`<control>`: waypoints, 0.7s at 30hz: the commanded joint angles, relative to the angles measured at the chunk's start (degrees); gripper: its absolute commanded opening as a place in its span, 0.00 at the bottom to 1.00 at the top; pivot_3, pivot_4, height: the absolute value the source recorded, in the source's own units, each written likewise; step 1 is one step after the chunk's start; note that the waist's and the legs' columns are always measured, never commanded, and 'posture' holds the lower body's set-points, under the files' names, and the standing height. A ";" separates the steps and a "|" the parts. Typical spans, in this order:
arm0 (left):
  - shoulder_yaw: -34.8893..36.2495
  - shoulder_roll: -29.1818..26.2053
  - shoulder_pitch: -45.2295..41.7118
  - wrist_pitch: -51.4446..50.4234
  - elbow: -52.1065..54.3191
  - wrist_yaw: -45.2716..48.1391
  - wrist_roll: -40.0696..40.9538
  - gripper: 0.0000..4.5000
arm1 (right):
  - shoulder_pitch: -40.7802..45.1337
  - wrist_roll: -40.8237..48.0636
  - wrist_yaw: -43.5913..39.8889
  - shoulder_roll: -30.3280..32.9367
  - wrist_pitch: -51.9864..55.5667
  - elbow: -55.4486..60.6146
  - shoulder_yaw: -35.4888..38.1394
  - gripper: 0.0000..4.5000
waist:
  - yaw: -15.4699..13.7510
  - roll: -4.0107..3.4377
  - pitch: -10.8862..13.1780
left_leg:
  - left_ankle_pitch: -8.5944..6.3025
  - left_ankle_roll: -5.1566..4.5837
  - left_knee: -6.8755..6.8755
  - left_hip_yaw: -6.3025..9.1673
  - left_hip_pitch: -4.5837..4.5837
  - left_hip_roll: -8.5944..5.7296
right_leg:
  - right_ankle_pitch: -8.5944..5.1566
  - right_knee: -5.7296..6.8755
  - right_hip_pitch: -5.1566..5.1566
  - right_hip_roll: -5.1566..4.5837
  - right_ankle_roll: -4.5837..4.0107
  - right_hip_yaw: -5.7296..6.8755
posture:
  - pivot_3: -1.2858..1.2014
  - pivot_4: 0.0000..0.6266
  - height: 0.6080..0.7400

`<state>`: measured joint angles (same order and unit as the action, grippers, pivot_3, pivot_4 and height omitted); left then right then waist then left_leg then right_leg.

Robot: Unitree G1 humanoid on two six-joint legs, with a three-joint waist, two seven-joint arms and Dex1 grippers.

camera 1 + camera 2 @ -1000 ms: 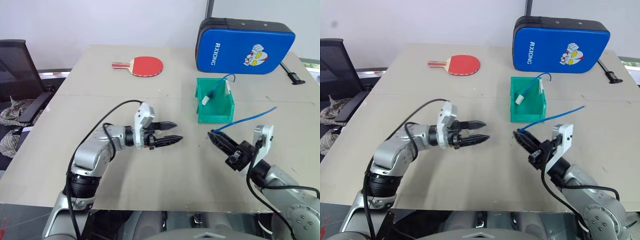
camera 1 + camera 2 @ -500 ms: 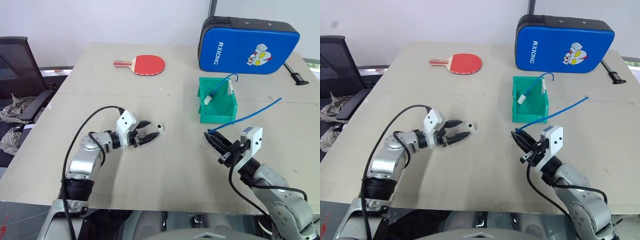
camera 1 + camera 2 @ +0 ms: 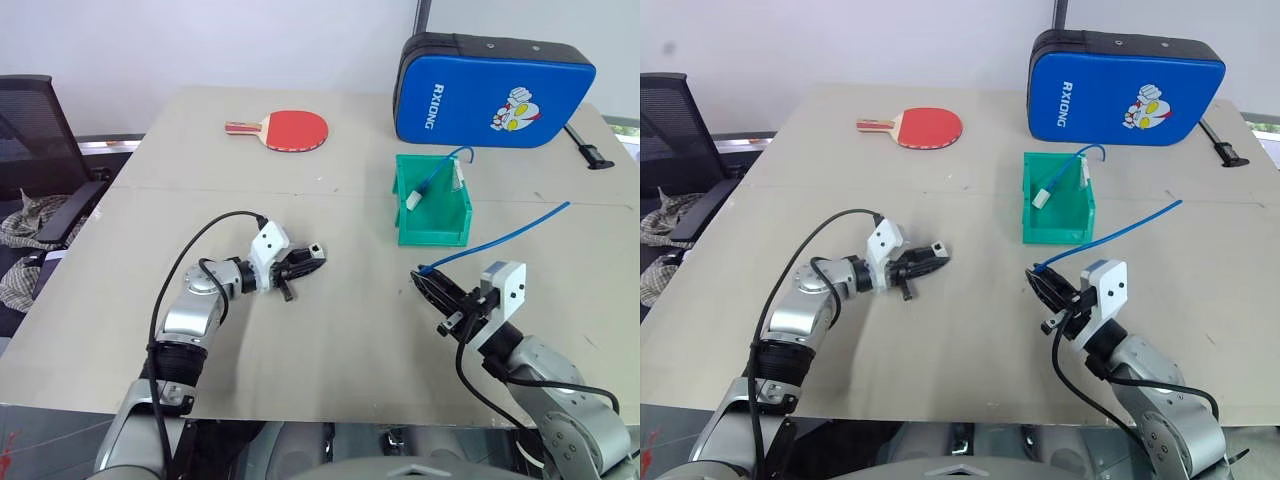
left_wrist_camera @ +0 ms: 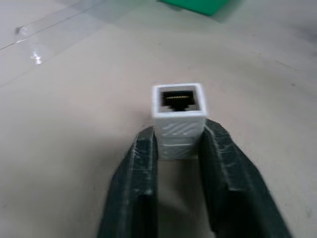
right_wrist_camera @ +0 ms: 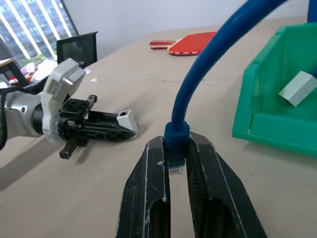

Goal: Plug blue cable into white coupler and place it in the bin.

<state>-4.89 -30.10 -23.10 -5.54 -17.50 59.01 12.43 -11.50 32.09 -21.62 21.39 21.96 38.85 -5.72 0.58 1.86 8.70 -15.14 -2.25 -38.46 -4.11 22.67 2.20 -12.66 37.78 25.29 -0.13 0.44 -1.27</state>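
The white coupler (image 4: 178,111) lies on the table with its dark socket facing up. My left gripper (image 3: 308,262) is low over the table, its two black fingers (image 4: 143,163) pressed against the coupler's sides. My right gripper (image 3: 430,287) hovers at the right, shut on the clear plug end of the blue cable (image 3: 500,238), which arcs up and away to the right. In the right wrist view the plug (image 5: 176,161) sits between the fingers, pointing down towards the table. The green bin (image 3: 434,237) stands behind both grippers.
Inside the bin lies another blue cord with a white block (image 3: 413,201). A blue padded case (image 3: 495,90) stands at the back right, a red paddle (image 3: 290,130) at the back left. A black chair (image 3: 40,150) is off the table's left edge.
My left gripper has sunk to the table, moved up to the white coupler and closed its open fingers on it. The right gripper has kept its hold on the cable, barely moving.
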 commanded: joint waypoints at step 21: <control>-11.93 7.57 -12.65 12.40 -10.85 15.04 -5.94 0.11 | 32.42 -11.96 -21.83 5.74 1.91 -23.93 -11.81 0.00 | 0.12 0.01 0.01 | -0.08 -0.14 -0.14 -0.07 0.33 -0.06 | 0.15 0.07 0.25 0.33 -0.22 -0.10 | 0.52 0.24 0.92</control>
<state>-16.82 -22.72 -35.01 5.72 -28.40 73.56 6.73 20.23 20.48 -42.38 27.32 25.39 14.37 -17.88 0.70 1.88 8.71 -15.22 -2.39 -38.61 -4.18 23.00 2.14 -12.51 37.85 25.54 0.19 0.22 -1.36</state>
